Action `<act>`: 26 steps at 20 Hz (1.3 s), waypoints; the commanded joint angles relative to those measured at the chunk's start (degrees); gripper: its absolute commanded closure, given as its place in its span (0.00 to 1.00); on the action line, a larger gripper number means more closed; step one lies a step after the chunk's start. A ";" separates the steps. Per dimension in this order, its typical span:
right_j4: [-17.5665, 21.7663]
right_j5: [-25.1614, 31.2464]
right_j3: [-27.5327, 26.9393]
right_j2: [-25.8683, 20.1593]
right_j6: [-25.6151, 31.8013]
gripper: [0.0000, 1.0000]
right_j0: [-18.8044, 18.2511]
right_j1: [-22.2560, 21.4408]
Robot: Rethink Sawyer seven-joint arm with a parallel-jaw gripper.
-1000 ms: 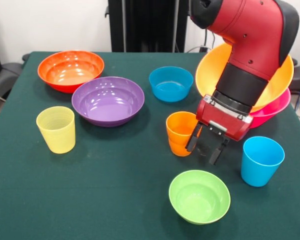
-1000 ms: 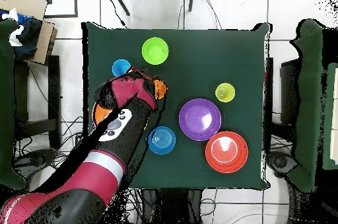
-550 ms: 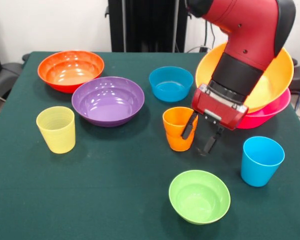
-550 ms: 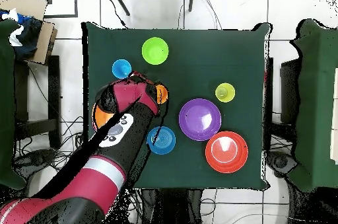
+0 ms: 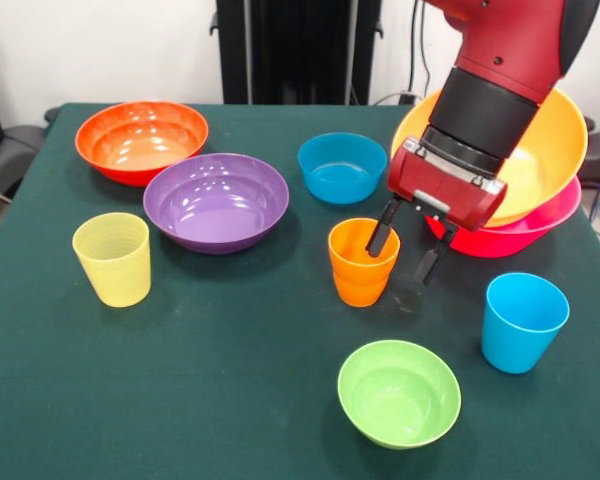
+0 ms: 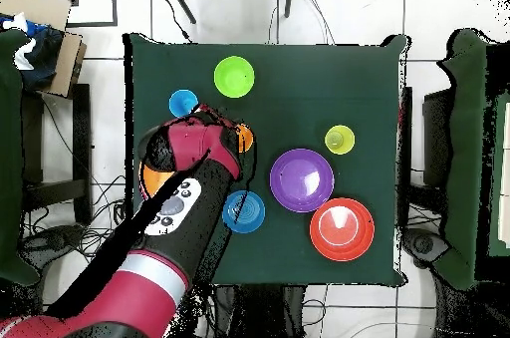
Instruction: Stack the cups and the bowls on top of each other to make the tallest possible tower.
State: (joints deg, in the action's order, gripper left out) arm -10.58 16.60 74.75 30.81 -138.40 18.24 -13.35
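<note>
Retreat step — your hand (image 5: pixel 405 248) is spread open, holding nothing, one finger above the orange cup's rim, one outside its right wall. Next: stay open and rise away, leaving the cup standing.

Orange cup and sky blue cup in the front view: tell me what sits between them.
Only the pincer, open, one finger across the orange cup's rim, the other outside it. Below that is bare green cloth up to the sky blue cup, as the front view shows.

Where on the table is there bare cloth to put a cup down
Free: the near strip between the pale yellow cup and lime green bowl. Crowded: around the orange cup, where the gripper hangs, beside the blue bowl.
</note>
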 commanded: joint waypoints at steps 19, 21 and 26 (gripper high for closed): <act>3.81 3.26 7.21 -10.82 1.03 0.00 -3.41 -2.42; 3.93 3.78 7.51 -11.01 1.38 0.00 -3.58 -2.98; 3.86 4.32 6.94 -11.11 1.30 0.00 -3.73 -3.05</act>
State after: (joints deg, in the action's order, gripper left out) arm -10.58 17.59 78.72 28.84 -138.40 15.97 -16.28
